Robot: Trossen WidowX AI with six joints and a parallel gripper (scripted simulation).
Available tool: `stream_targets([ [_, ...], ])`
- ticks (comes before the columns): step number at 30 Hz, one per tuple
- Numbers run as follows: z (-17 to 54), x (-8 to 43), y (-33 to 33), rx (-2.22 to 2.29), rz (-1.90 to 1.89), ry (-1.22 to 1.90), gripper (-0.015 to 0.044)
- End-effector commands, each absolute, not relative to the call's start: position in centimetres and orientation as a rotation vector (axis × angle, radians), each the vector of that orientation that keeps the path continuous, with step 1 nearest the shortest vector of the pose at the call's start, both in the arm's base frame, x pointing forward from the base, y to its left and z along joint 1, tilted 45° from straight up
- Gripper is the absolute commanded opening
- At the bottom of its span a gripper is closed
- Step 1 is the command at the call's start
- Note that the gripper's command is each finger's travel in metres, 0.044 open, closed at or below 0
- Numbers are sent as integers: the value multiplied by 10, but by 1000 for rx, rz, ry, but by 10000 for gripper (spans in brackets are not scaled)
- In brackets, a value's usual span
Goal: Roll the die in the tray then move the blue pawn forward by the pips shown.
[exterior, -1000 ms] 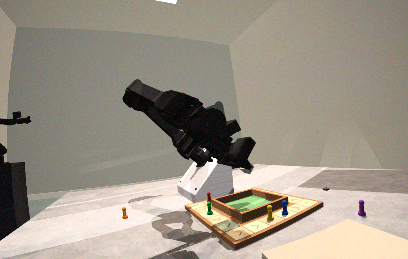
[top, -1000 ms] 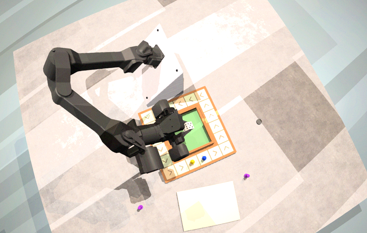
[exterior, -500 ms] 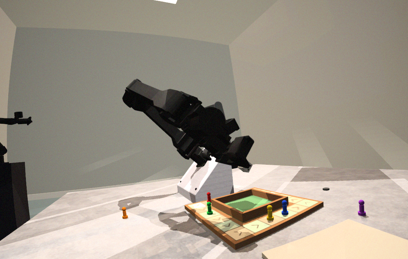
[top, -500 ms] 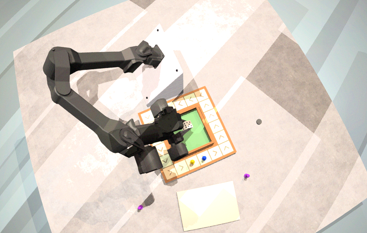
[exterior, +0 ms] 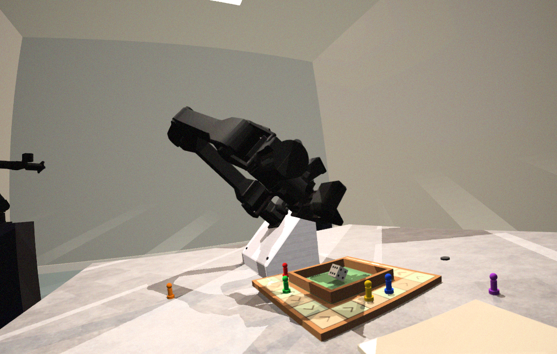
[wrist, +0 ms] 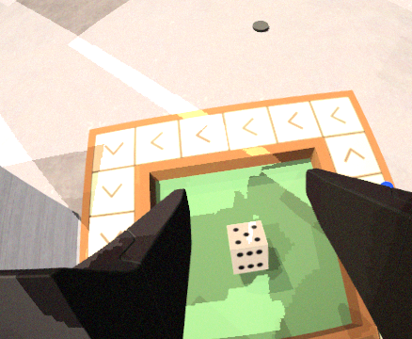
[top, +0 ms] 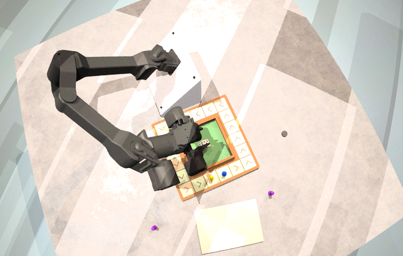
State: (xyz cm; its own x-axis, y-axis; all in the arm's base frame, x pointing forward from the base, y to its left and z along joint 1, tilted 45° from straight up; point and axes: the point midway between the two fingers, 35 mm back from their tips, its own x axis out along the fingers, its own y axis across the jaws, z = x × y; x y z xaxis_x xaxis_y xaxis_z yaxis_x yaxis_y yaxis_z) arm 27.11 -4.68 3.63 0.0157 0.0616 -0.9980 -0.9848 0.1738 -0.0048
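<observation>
My gripper [top: 205, 137] [wrist: 247, 190] is open above the tray [top: 225, 161] [exterior: 315, 288] [wrist: 234, 162]. The die [top: 203, 142] [exterior: 337, 272] [wrist: 247, 247] is clear of the fingers, tilted and low within the tray's outline; whether it touches the green floor I cannot tell. In the wrist view a five faces up toward the camera and a six faces sideways. The blue pawn [top: 224, 173] [exterior: 388, 283] [wrist: 388, 185] stands two squares before the corner square. The yellow pawn [top: 211, 178] [exterior: 368, 290] stands one square behind it.
Red [exterior: 284, 269] and green [exterior: 285, 285] pawns stand on the board's left side. Off the board are an orange pawn [exterior: 169, 290], purple pawns [top: 271, 193] [top: 154, 228], a dark disc [top: 284, 133] [wrist: 261, 25] and a cream panel [top: 229, 225]. A white pedestal [exterior: 300, 246] stands behind the board.
</observation>
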Motion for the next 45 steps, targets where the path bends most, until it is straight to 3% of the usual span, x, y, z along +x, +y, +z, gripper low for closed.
stream_targets([
  [1,58,276,-26,-1047,1099,1219,341],
  [5,58,276,-26,-1047,1099,1219,440],
  [14,9,272,-42,-1520,702,1845,440],
  [23,7,271,-40,-1504,735,1833,440],
  [32,-4,329,-50,-1007,-69,1792,204],
  [40,-21,378,-63,-481,-734,1530,200],
  [45,-24,385,-67,-391,-833,1469,200],
])
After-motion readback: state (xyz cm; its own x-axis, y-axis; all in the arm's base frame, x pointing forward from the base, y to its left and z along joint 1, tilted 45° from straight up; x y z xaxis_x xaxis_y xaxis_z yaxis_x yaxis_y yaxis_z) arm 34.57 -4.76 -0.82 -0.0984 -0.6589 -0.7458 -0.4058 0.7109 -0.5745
